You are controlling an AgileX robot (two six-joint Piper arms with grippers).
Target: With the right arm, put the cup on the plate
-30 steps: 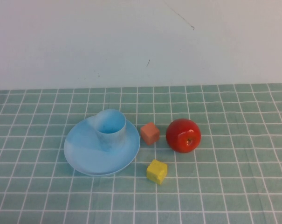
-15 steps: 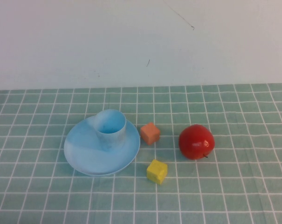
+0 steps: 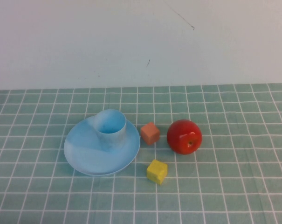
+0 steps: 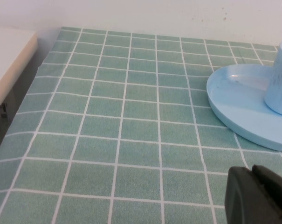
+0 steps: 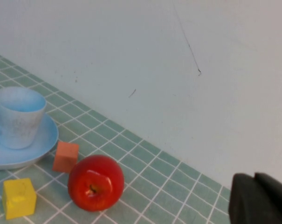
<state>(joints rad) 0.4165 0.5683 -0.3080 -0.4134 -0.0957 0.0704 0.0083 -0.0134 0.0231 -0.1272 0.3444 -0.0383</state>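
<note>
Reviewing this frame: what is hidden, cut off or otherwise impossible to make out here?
- Left pincer: only a dark corner shows in the left wrist view, cut by the frame edge; absent from the high view.
- Right pincer: likewise cut off in the right wrist view.
- Small light blue plastic cup: it hides part of the round light blue plastic plate behind it.
- Red apple: its far side is unseen.

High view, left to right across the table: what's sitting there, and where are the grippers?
Plate with cup standing on it → orange cube → yellow cube → apple. Left gripper and right gripper show only in their wrist views.
</note>
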